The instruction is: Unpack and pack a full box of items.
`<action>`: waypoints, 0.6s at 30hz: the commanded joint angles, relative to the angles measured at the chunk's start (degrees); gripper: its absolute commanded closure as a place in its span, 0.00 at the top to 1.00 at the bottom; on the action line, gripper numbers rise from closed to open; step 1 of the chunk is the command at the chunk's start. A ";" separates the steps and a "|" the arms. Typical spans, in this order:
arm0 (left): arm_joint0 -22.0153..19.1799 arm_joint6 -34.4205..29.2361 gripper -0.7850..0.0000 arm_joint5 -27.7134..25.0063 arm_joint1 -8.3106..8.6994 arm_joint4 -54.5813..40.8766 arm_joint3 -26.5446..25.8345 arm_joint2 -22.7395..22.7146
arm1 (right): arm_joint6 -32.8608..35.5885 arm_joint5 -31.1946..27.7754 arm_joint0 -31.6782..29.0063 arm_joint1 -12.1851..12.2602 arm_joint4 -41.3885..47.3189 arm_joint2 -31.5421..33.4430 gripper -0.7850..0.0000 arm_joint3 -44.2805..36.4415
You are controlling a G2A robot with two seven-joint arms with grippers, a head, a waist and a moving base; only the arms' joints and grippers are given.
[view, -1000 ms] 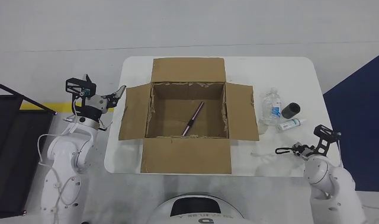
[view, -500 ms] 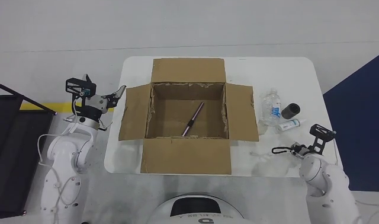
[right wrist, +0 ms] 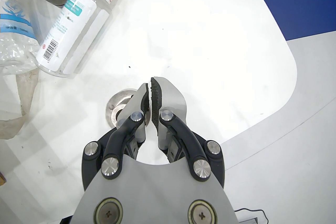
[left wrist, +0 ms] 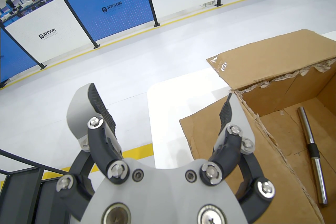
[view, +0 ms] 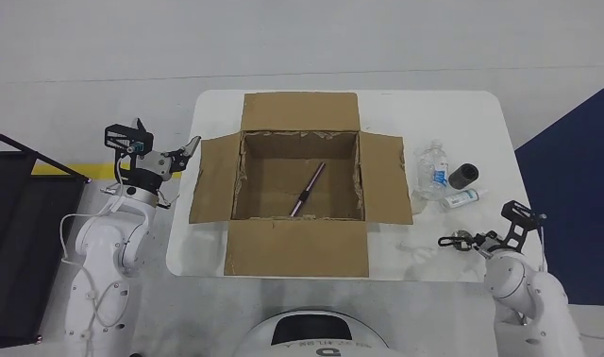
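**Inspector:** Holding anything?
**Assistant:** Left pincer point(left wrist: 160, 91) wide open, empty. Right pincer point(right wrist: 150, 82) closed, empty, by a metal flange point(right wrist: 116, 107).
**Inspector:** The rod point(left wrist: 305, 125)?
**Assistant:** Inside the box point(view: 300, 111), desk point(view: 444, 121) centre. Stiff, slick; likely best gripped at its dark band point(left wrist: 314, 150).

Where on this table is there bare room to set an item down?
Widest bare patch: the table's far right corner, between the far box flap, the water bottle and the edge. A smaller one lies between the spray bottle and the right gripper, shut empty by a disc. Crowded: beside the right flap, bottles and cylinder bunched.
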 commanded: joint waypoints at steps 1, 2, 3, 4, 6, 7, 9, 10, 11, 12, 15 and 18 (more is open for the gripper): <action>0.00 0.00 1.00 0.00 0.00 0.00 0.00 0.00 | 0.14 0.42 0.15 -0.05 -1.24 -0.77 0.00 0.19; 0.00 0.00 1.00 0.00 0.00 0.00 0.00 0.00 | 0.21 0.64 0.24 -0.08 -1.65 -1.11 0.00 0.17; 0.00 0.00 1.00 0.00 0.00 0.00 0.00 0.00 | 0.22 0.84 0.29 -0.12 -1.87 -1.36 0.00 0.05; 0.00 0.00 1.00 0.00 0.00 0.00 0.00 0.00 | 0.14 1.12 0.27 -0.17 -1.96 -1.46 0.00 -0.22; 0.00 0.00 1.00 0.00 0.00 0.00 0.00 0.00 | -0.20 1.50 -0.14 -0.28 -1.87 -1.57 0.11 -1.02; 0.00 0.00 1.00 0.00 0.00 0.00 0.00 0.00 | -0.46 1.48 -0.57 -0.33 -1.91 -1.62 0.18 -1.58; 0.00 0.00 1.00 0.00 0.00 0.00 0.00 0.00 | -1.04 1.17 -1.90 -0.45 -2.25 -2.05 0.20 -2.88; 0.00 0.00 1.00 0.00 0.00 0.00 0.00 0.00 | -1.21 1.08 -2.36 -0.48 -2.44 -2.23 0.20 -3.29; 0.00 0.00 1.00 0.00 0.00 0.00 0.00 0.00 | -1.54 0.68 -3.24 -0.54 -3.14 -2.82 0.19 -3.96; 0.00 0.00 1.00 0.00 0.00 0.00 0.00 0.00 | -1.68 0.49 -3.78 -0.59 -3.82 -3.42 0.19 -4.25; 0.00 0.00 1.00 0.00 0.00 0.00 0.00 0.00 | -1.72 0.65 -4.05 -0.70 -6.06 -5.25 0.18 -4.18; 0.00 0.00 1.00 0.00 0.00 0.00 0.00 0.00 | -1.37 1.28 -3.43 -0.81 -7.50 -6.42 0.13 -3.84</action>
